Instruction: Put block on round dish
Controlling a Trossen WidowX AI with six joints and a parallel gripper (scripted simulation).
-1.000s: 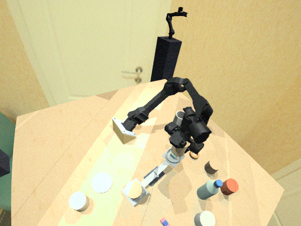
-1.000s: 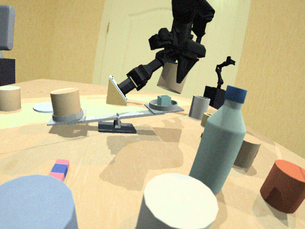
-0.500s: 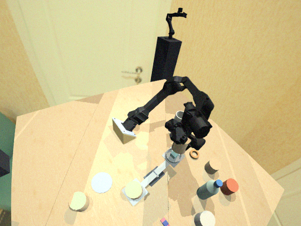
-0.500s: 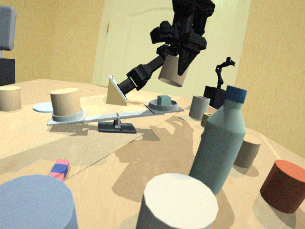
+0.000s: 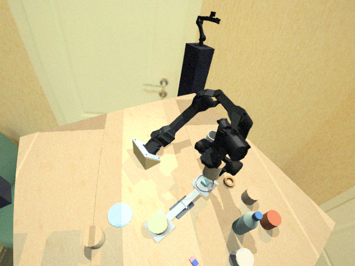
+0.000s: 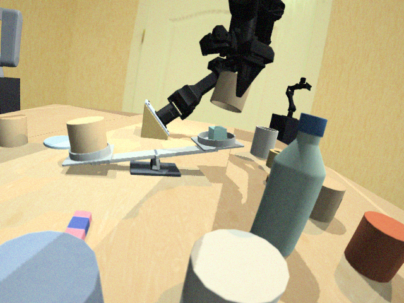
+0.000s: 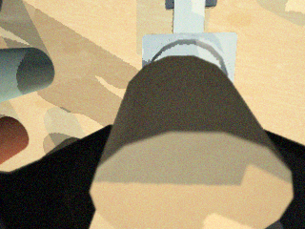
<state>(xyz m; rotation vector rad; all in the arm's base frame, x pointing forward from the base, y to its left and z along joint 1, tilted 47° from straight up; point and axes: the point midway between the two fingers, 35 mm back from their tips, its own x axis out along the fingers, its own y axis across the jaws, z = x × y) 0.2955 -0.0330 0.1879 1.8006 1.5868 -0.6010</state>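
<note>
Your arm bends high from its slanted mount (image 5: 145, 159) (image 6: 150, 129), and its gripper (image 5: 216, 168) (image 6: 232, 86) points downward, a little tilted, above the raised end of the balance (image 5: 181, 206) (image 6: 165, 152) (image 7: 189, 16). The jaws stand quite wide apart, because they are clamped on the sides of a tan cup (image 5: 211, 172) (image 6: 228, 93) (image 7: 191, 102). You hold this cup in the air, leaning, with its open rim downward; it does not touch the balance.

Below it, the teal block (image 5: 205, 182) (image 6: 217, 132) is uncovered and sits inside the ring of the raised end. The other cup (image 5: 157, 223) (image 6: 87, 135) stands upright in the ring of the lower end. The round dish (image 5: 120, 214) (image 6: 59, 142) lies on the table near that lower end, apart from it, and your block is not on it. No cup is above the dish.
</note>
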